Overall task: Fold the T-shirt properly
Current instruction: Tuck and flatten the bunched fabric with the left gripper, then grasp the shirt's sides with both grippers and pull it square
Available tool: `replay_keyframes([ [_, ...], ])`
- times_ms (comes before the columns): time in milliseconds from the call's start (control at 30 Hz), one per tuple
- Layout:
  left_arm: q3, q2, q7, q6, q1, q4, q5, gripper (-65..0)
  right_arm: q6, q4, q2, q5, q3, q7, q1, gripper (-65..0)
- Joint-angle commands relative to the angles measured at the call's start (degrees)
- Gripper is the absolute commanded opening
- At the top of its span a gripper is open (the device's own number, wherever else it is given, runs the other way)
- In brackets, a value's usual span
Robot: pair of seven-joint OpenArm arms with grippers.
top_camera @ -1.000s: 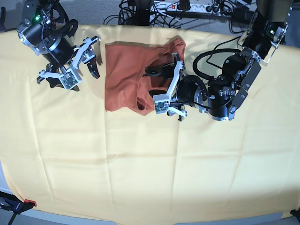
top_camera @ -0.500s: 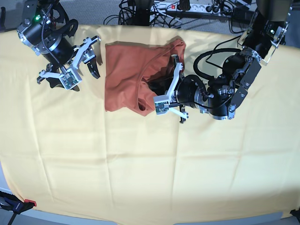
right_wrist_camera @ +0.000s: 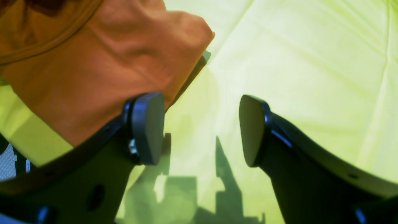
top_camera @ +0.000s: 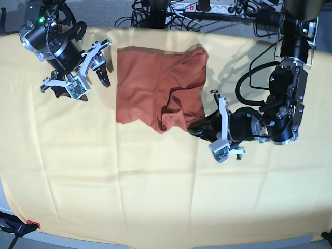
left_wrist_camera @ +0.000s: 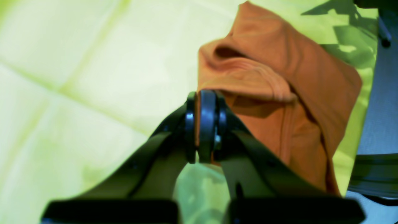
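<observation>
Shirt [top_camera: 155, 88] lies bunched on the tabletop [top_camera: 129, 181]; left tool [left_wrist_camera: 202, 124] pinches its hem, right tool [right_wrist_camera: 199, 130] gapes empty beside it.

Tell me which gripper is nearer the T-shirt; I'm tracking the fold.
Left. The left gripper has its fingers shut at the T-shirt's edge; the right gripper hangs open just beside it.

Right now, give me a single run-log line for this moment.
left gripper: shut on rust-orange cloth T-shirt edge | right gripper: open, beside shirt | shirt: bunched, partly folded on pale yellow cloth
</observation>
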Motion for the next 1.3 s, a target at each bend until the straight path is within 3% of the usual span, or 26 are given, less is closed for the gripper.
replay_keyframes([
  [0, -1.20, -0.37, -1.16, -0.28, -0.46, 0.72, -1.03, -65.0, 0.00, 0.92, 0.37, 0.63, 0.26, 1.55, 0.11, -25.2],
  [200, -2.84, -0.37, -2.91, -0.28, 4.24, -0.35, 4.55, -65.0, 0.00, 0.92, 0.37, 1.03, 0.26, 1.55, 0.11, -25.2],
  [500, -2.82, -0.37, -21.77, -0.28, 4.59, -7.69, 24.00, -65.0, 0.00, 0.92, 0.37, 1.07, 0.26, 1.53, 0.11, -25.2],
  [567, -2.84, -0.37, -23.58, 2.60, 4.09, -8.33, 27.61, -65.0, 0.00, 0.92, 0.39, 1.22, 0.26, 1.53, 0.11, -25.2],
  [600, -2.84, -0.37, -23.69, 4.28, 3.74, -8.33, 29.33, -63.4, 0.00, 0.92, 0.39, 1.22, 0.26, 1.53, 0.11, -25.2],
  [733, -2.84, -1.05, -23.52, 8.81, 1.55, -8.26, 32.37, -40.3, 0.00, 0.92, 0.39, 2.01, 0.26, 1.51, 0.11, -25.2],
  [800, -2.84, -1.66, -22.23, 9.86, 0.52, -8.22, 29.64, -33.5, 0.09, 0.92, 0.39, 3.26, 0.26, 1.51, 0.11, -25.2],
  [900, -2.84, -2.16, -17.51, 9.46, -1.09, -8.17, 22.93, -32.7, 1.14, 0.92, 0.39, 4.15, 0.26, 1.49, 0.11, -25.2],
  [1000, -2.86, -2.25, -13.38, 3.58, -1.86, -8.17, 13.44, -32.8, 1.09, 0.92, 0.37, 4.24, 0.26, 1.51, 0.11, -25.2],
  [1033, -2.84, -2.23, -12.15, 1.09, -1.84, -8.17, 9.29, -35.0, 1.09, 0.92, 0.37, 4.24, 0.26, 1.53, 0.13, -25.2],
  [1067, -2.84, -2.12, -10.64, -0.28, -1.84, -8.17, 4.81, -41.3, 1.09, 0.92, 0.37, 4.24, 0.26, 1.55, 0.13, -25.2],
  [1133, -2.84, -2.03, -7.45, -0.28, -1.84, -8.17, -2.21, -65.0, 1.09, 0.92, 0.39, 4.24, 0.26, 1.81, 0.13, -25.2],
  [1267, -2.84, -1.92, -2.19, -0.28, -1.55, -8.17, -12.76, -65.0, 1.11, 0.92, 0.46, 4.26, 0.26, 3.74, 0.28, -26.1],
])
